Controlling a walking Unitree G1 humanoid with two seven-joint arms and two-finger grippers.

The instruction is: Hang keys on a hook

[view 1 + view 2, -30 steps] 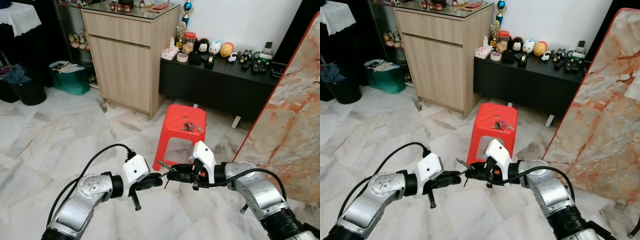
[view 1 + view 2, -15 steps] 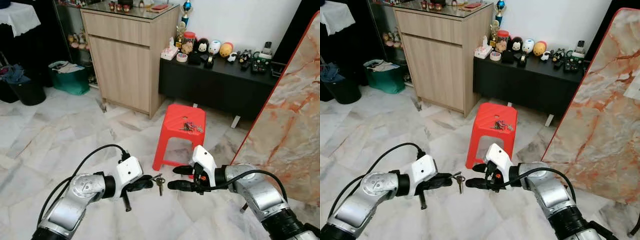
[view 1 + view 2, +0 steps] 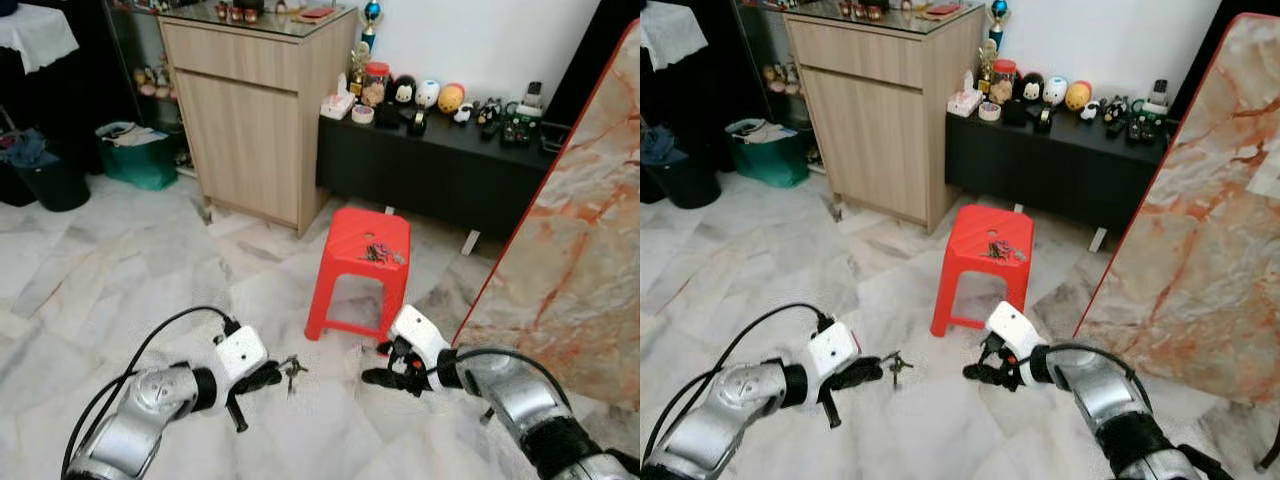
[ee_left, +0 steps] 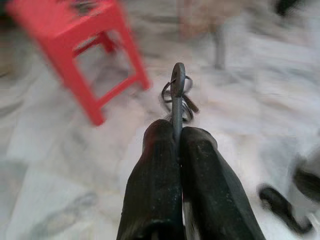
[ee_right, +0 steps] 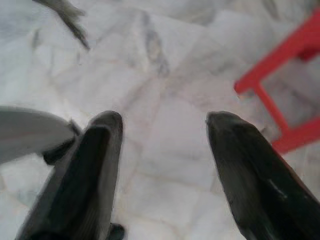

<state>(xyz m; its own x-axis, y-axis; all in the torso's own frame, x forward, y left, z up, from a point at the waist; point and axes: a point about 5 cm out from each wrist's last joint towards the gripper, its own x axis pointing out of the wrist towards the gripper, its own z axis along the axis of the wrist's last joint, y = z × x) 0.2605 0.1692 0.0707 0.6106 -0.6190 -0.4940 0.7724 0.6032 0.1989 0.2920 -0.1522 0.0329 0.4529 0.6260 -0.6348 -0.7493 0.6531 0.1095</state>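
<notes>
My left gripper [image 3: 272,374] is shut on a bunch of keys [image 3: 292,368] that hangs from its fingertips low over the marble floor. In the left wrist view the two fingers [image 4: 155,190] pinch a flat key [image 4: 177,95] with a ring of keys below it. My right gripper [image 3: 380,365] stands open to the right of the keys, apart from them, with nothing between its fingers [image 5: 95,165]. A second bunch of keys [image 3: 378,252] lies on the red plastic stool [image 3: 350,235] ahead. I cannot make out a hook.
A wooden cabinet [image 3: 255,120] stands at the back left and a low black shelf [image 3: 440,165] with figurines beside it. A marble slab [image 3: 585,250] leans at the right. A green bag [image 3: 135,155] and a black bin [image 3: 50,180] sit far left.
The keys passed from my right gripper into my left, then the two arms drew apart and sank lower. My right gripper opened and pulled back to the right.
</notes>
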